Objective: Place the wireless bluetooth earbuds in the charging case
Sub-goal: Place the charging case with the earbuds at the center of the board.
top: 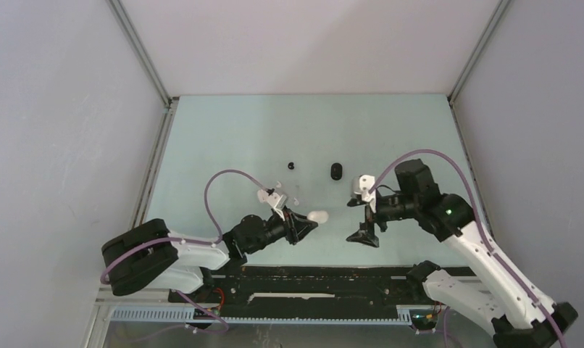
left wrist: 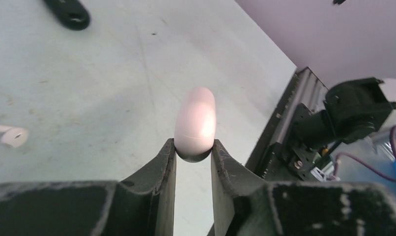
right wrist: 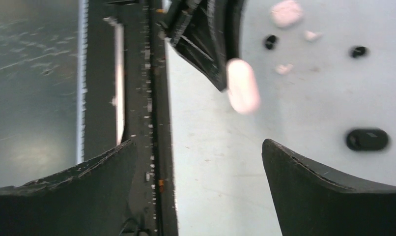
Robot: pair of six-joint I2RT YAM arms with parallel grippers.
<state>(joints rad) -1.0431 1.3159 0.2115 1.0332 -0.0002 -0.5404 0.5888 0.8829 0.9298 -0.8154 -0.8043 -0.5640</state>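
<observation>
Earbuds (left wrist: 9,135) lie around the desk's middle; our left jaws pinch the white case (left wrist: 196,123) endwise, pointing at our right jaws, wide open and empty.

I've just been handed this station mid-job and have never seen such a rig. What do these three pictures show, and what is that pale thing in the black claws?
These are two robot arms bolted at the table's near edge. One picture looks down from above and behind them; the other two come from a camera on each wrist, so the dark prongs there are that arm's own fingers. The left gripper is shut on a white oval charging case, pinched between its fingers. The right gripper is open and empty. On the pale green table lie a black oval case, a tiny black earbud and a small white earbud.
</observation>
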